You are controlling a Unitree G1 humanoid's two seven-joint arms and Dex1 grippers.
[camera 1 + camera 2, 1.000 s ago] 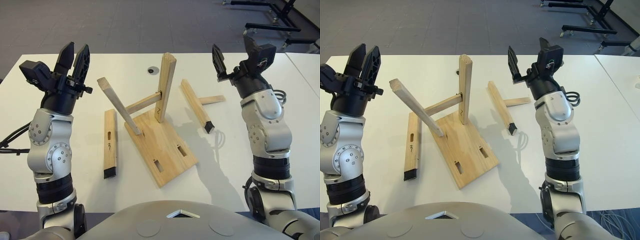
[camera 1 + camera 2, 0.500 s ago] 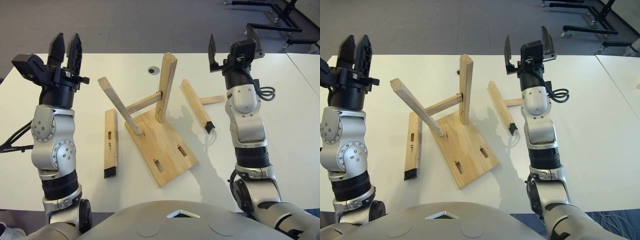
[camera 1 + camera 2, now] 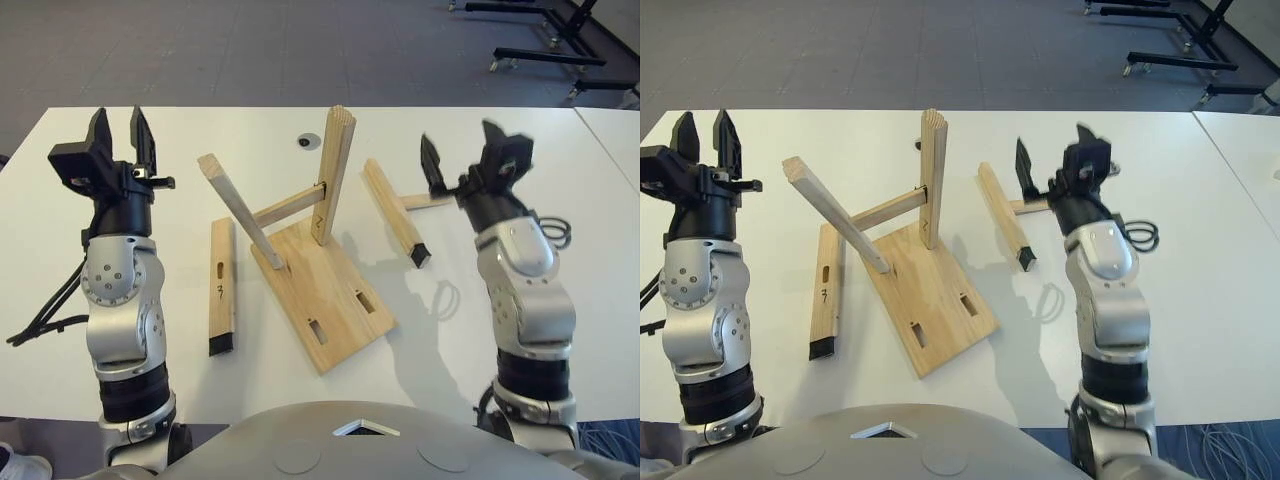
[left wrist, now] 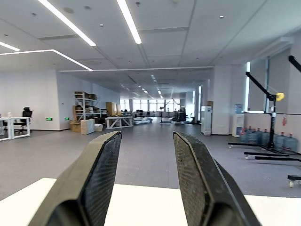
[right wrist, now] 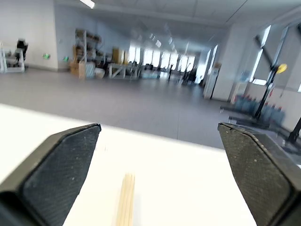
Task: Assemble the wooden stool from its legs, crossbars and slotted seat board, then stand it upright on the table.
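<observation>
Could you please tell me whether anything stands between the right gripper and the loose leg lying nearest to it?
Nothing visible blocks it. The right gripper is open above the table, to the right of the loose leg. Only a thin crossbar lies flat between them, jutting from the leg's side.

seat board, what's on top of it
An upright leg and a leaning leg stand on the seat board, joined by a crossbar. Two slots lie empty. The leg ends hide their own joints.
</observation>
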